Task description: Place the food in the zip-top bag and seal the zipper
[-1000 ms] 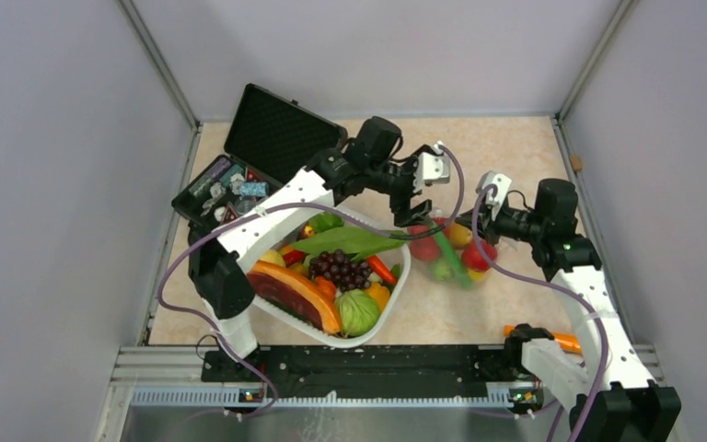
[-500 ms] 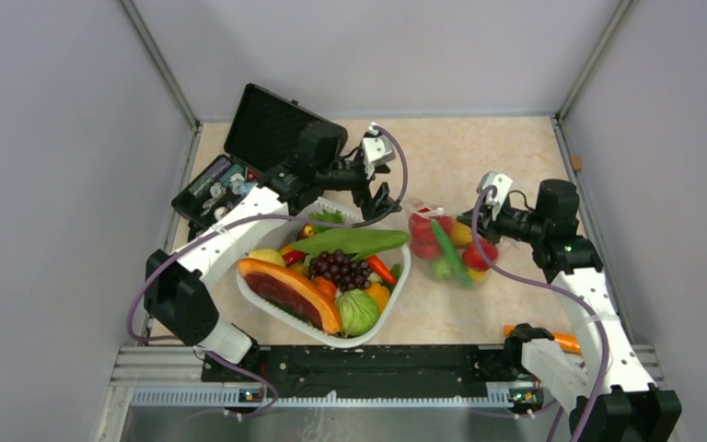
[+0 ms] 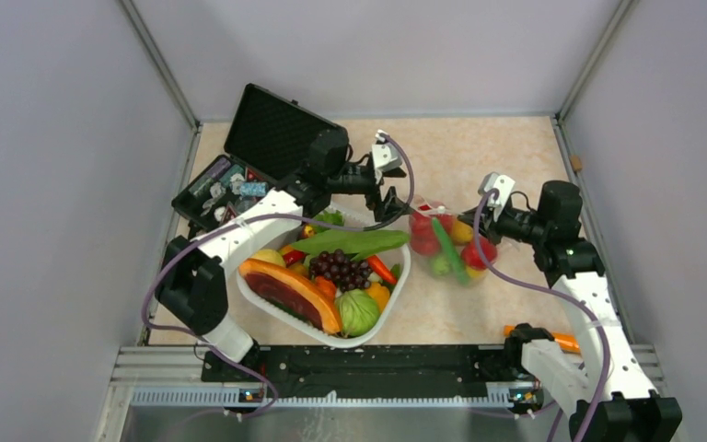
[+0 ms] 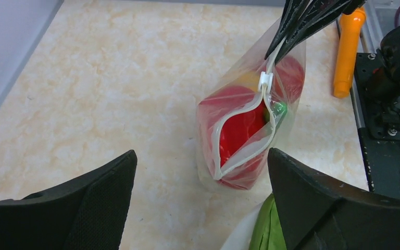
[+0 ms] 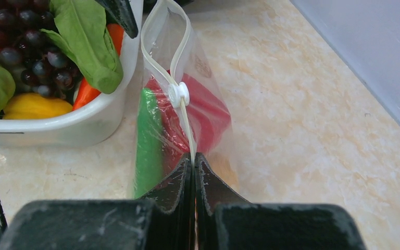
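Marbled beige surface, grey walls, and we start at the right claw (image 5: pixel 194 159), pinched tight on the top edge of the zip-top bag (image 5: pixel 204 70), just where the closed end of the zipper (image 5: pixel 187 130) runs in between its jaws. Out from there the strip is joined as far as the white slider (image 5: pixel 178 94); past it the two lips part into a loop, so the mouth gapes toward the other arm. Through the plastic we make out the food (image 3: pixel 446 241): red pieces (image 4: pixel 239 130), a long green pod (image 5: pixel 147 135), a yellow piece (image 4: pixel 249 80). The bag stands upright just beside the white basket (image 5: pixel 83 127). Over to the left claw (image 4: pixel 202 151) — spread wide, nothing in it, hanging near the bag's open end and looking straight into it. So we judge loading is done and sealing is the step in hand. Next, as we read it, the left claw must close on that small slider and draw it away from the right claw to the far end — while the right holds the strip taut.
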